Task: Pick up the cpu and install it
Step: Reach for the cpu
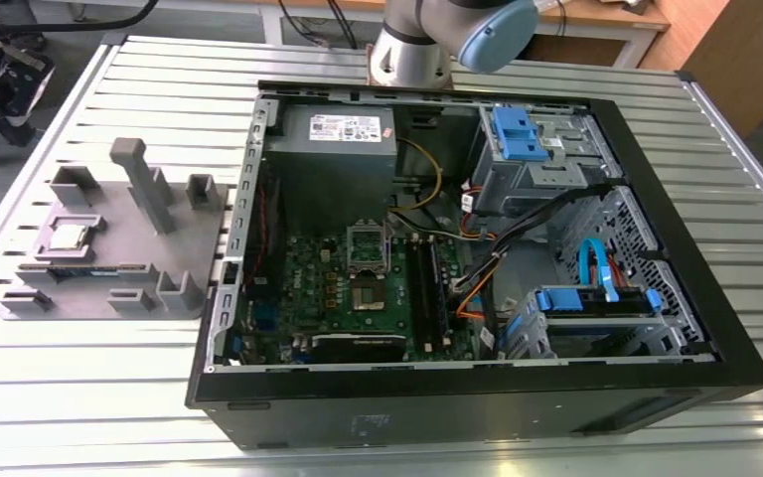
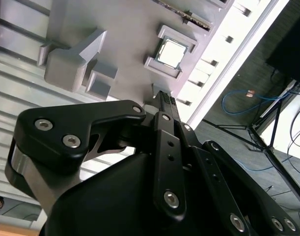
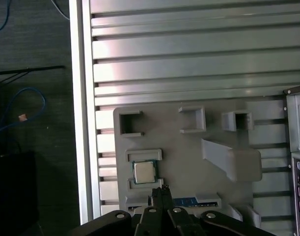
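The cpu (image 1: 67, 236) is seen lying in its pocket on the grey holder (image 1: 116, 266), at the exterior view's left of the computer case (image 1: 488, 397). The gripper (image 3: 160, 193) is poised near it, fingers closed together on nothing. Nothing is picked up yet, and the whole installation is judged not yet begun.

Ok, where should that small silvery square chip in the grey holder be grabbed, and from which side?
Probably from straight above, pinching the small silvery square cpu by two opposite edges. It lies flat in a recess of the grey plastic holder, with raised lips along two sides, so the two unwalled edges look easiest to reach.
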